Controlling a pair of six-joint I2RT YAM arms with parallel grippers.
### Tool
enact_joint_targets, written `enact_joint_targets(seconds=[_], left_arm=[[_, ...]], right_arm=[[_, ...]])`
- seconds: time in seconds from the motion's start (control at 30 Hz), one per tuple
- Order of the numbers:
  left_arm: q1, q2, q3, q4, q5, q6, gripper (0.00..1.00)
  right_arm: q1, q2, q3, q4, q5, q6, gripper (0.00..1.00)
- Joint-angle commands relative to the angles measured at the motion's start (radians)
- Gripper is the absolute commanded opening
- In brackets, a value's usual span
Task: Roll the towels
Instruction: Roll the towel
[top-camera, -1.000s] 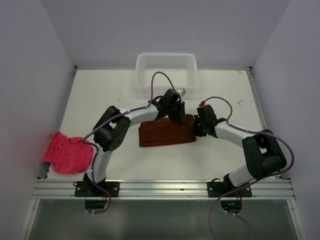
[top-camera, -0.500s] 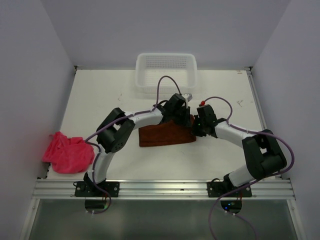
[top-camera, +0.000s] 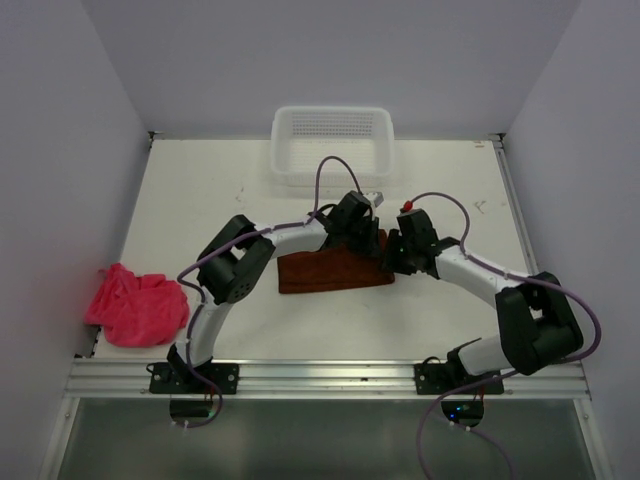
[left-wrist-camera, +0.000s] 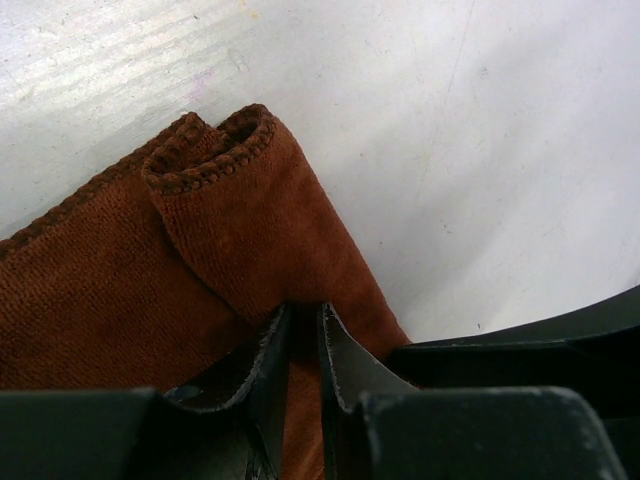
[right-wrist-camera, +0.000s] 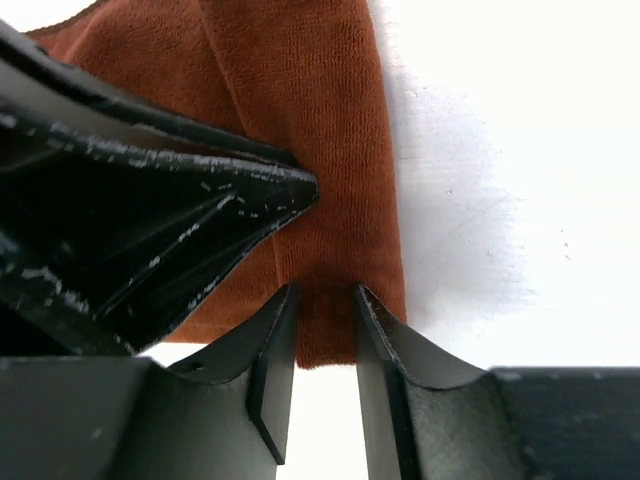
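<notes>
Rust-brown cloth lies folded near the middle of the tabletop (top-camera: 200, 200): the rust-brown towel (top-camera: 325, 272) forms a long strip, its long axis running roughly left to right. Both pincers meet at its right end.

The left pincer (top-camera: 372, 242) comes in from the left over the far side of the strip. In the left wrist view its 2 fingers stand almost together, and the left pincer (left-wrist-camera: 303, 315) clamps a raised ridge of the rust-brown towel (left-wrist-camera: 100, 290). Ahead of the fingertips, a stitched corner is curled over on itself.

The right pincer (top-camera: 392, 258) sits just right of the left one, at the near right corner. In the right wrist view the right pincer (right-wrist-camera: 325, 300) has its fingers a little apart, with the hem of the rust-brown towel (right-wrist-camera: 330, 120) lying in the narrow gap. I cannot tell whether the pads touch the cloth. The tip of the left pincer (right-wrist-camera: 300, 187) rests on the cloth just ahead of them.

Crumpled in a heap at the left edge of the tabletop, well apart from both pincers, is the pink towel (top-camera: 137, 305). At the far edge stands the white mesh basket (top-camera: 333, 112).
</notes>
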Motion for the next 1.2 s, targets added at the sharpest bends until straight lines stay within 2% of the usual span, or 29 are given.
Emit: enact_joint_targets(seconds=[0.0, 0.33, 0.7, 0.97, 1.17], left_arm=[[0.002, 0.020, -0.011, 0.018, -0.021, 0.008, 0.20], [0.004, 0.015, -0.011, 0.019, -0.020, 0.005, 0.20], [0.002, 0.003, -0.018, 0.019, -0.020, 0.005, 0.20], [0.002, -0.011, -0.023, 0.018, -0.020, 0.005, 0.20], [0.004, -0.014, -0.023, 0.015, -0.021, 0.006, 0.20]], right_arm=[[0.002, -0.049, -0.027, -0.047, -0.003, -0.046, 0.34], [0.002, -0.056, -0.129, -0.028, 0.017, -0.057, 0.36], [-0.010, -0.167, 0.000, -0.148, 0.051, -0.038, 0.43], [-0.039, -0.082, -0.009, -0.047, -0.013, 0.026, 0.51], [-0.044, -0.032, -0.041, 0.034, -0.055, 0.049, 0.53]])
